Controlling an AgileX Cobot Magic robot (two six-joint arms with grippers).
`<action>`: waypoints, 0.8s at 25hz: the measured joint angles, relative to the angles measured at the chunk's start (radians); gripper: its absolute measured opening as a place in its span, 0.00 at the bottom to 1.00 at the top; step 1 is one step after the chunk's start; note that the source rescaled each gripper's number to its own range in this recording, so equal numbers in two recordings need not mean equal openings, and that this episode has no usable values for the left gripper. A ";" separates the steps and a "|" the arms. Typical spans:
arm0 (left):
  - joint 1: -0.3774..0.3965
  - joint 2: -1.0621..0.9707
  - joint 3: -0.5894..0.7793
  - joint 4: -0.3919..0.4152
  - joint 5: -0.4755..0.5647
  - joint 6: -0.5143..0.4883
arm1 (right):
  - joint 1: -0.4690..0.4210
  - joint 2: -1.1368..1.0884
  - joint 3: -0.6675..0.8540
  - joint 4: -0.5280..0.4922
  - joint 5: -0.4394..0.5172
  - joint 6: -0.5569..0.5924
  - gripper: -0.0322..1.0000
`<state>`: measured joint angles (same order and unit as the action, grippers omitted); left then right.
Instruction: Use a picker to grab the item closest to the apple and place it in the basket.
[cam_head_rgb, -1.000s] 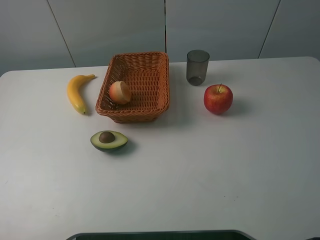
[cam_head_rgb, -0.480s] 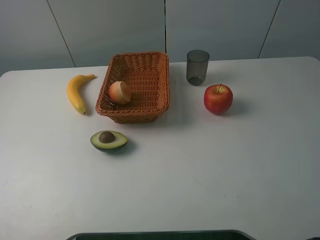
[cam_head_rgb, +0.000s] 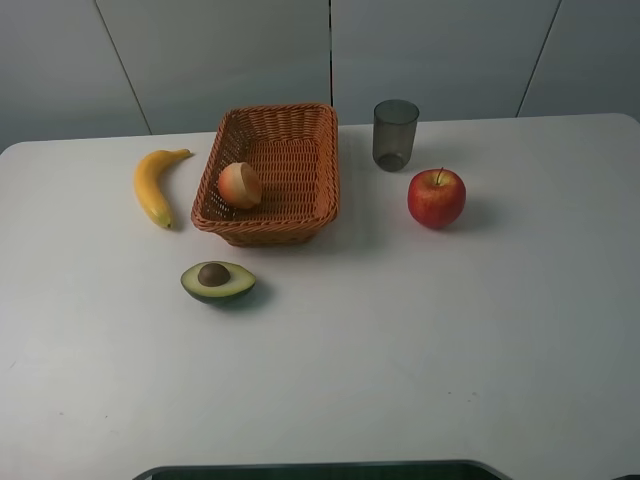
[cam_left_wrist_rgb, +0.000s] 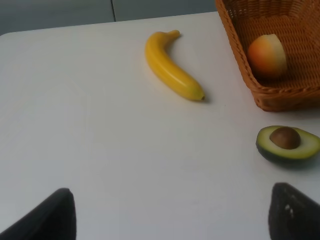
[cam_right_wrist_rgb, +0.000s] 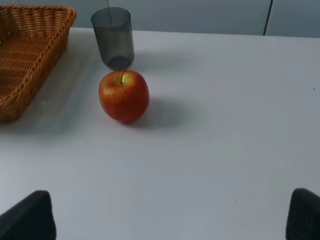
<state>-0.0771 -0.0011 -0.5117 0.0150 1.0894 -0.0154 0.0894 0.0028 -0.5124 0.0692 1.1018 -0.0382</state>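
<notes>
A red apple (cam_head_rgb: 436, 198) (cam_right_wrist_rgb: 124, 96) sits right of centre on the white table. Just behind it stands a dark grey translucent cup (cam_head_rgb: 395, 134) (cam_right_wrist_rgb: 113, 37), the thing closest to it. The brown wicker basket (cam_head_rgb: 262, 228) (cam_right_wrist_rgb: 30, 45) lies to the left of the cup. Neither gripper shows in the exterior high view. My left gripper (cam_left_wrist_rgb: 172, 220) is open, with only its dark fingertips (cam_left_wrist_rgb: 50, 217) showing, far apart over bare table. My right gripper (cam_right_wrist_rgb: 165, 220) is open too, its fingertips (cam_right_wrist_rgb: 27, 217) spread wide, well short of the apple.
A peach-coloured fruit piece (cam_head_rgb: 240, 185) (cam_left_wrist_rgb: 267, 55) lies inside the basket. A yellow banana (cam_head_rgb: 152, 185) (cam_left_wrist_rgb: 171, 72) lies left of the basket. A halved avocado (cam_head_rgb: 217, 281) (cam_left_wrist_rgb: 287, 142) with its pit sits in front of it. A grey panelled wall stands behind the table.
</notes>
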 joint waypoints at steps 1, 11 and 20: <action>0.000 0.000 0.000 0.000 0.000 0.000 | 0.000 0.000 0.000 0.000 0.000 0.000 1.00; 0.000 0.000 0.000 0.000 0.000 0.000 | -0.022 -0.002 0.000 0.000 -0.005 0.014 1.00; 0.000 0.000 0.000 0.000 0.000 0.000 | -0.022 -0.004 0.000 0.000 -0.005 0.017 1.00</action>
<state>-0.0771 -0.0011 -0.5117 0.0150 1.0894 -0.0154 0.0673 -0.0009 -0.5124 0.0692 1.0966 -0.0208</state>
